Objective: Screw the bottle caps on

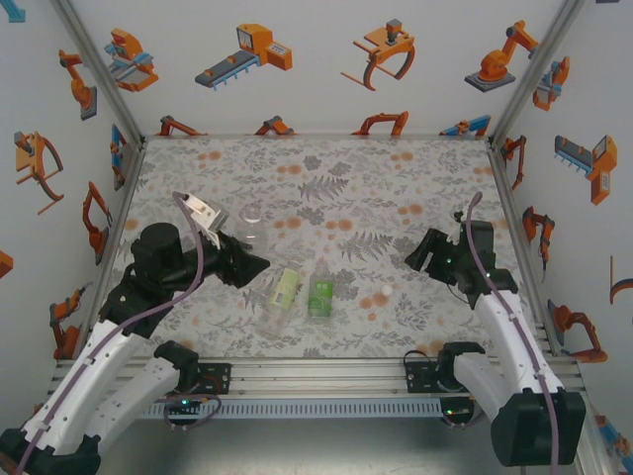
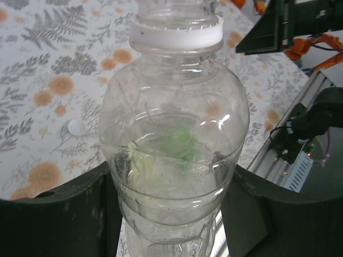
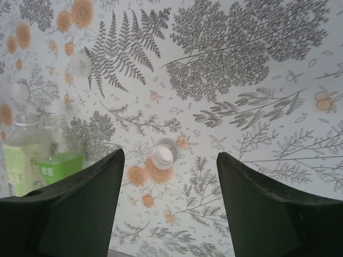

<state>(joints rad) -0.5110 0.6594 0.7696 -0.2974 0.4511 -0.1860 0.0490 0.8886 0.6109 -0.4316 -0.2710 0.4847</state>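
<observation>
- The bottles are coming up as three: the unlabelled bottle (image 2: 174,144) is sitting in the left gripper (image 1: 255,259), while the pale yellow-green bottle (image 1: 284,292) and the bright green bottle (image 1: 319,295) are lying side by side, with a clear gap between them, on the table (image 1: 396,178) between the two arms.
- The unlabelled bottle is running off the left wrist picture at both ends: its mouth is being cut by the top edge just above the white ring (image 2: 177,35) on the neck, and its base by the bottom edge.
- From above that clear bottle is melting into the leaf pattern, so its tilt is proving hard to judge.
- A green and pale smear is showing through its wall, too blurred to read.
- In the right wrist view the two labelled bottles are sitting near the left edge, and two pale round blurs near the top left are staying unreadable.
- The left fingers (image 2: 64,214) are clamping the unlabelled bottle's body from both sides, pressing right against the plastic.
- The right gripper (image 1: 417,252) is hanging over the table with its fingers (image 3: 80,209) spread well apart, gripping and touching nothing.
- One white cap (image 3: 162,155) is lying loose on the table, framed in the gap between those fingers and well apart from the labelled bottles.
- The count is reading three bottles and one cap clearly made out.
</observation>
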